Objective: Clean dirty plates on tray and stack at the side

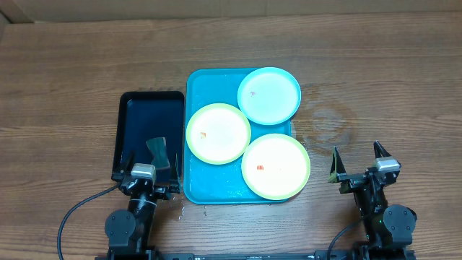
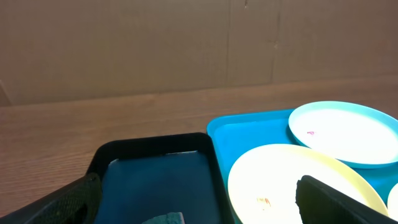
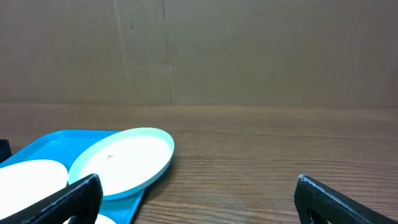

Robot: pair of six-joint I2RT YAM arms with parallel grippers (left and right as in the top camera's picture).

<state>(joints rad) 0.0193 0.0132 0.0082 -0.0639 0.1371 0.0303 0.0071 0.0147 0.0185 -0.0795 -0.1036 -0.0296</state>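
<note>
Three plates lie on the turquoise tray point(image 1: 216, 185) at mid-table. A light blue plate point(image 1: 269, 95) sits at the back right, overhanging the rim. A pale yellow-green plate point(image 1: 218, 133) lies at the left, and a second yellow-green plate point(image 1: 275, 166) at the front right, past the tray's edge. Each carries small red-orange specks. My left gripper point(image 1: 154, 156) stands open over the near end of the black tray, empty. Right of the tray, my right gripper point(image 1: 356, 150) is open over bare wood. The left wrist view shows the blue plate point(image 2: 345, 130) and a yellow-green plate point(image 2: 280, 180).
A narrow black tray point(image 1: 141, 119) lies against the turquoise tray's left side, with a small blue-green sponge point(image 1: 159, 150) at its near end between my left fingers. Brown wooden table point(image 1: 375, 87) spreads to the right and behind. A cardboard wall point(image 3: 249, 50) backs the table.
</note>
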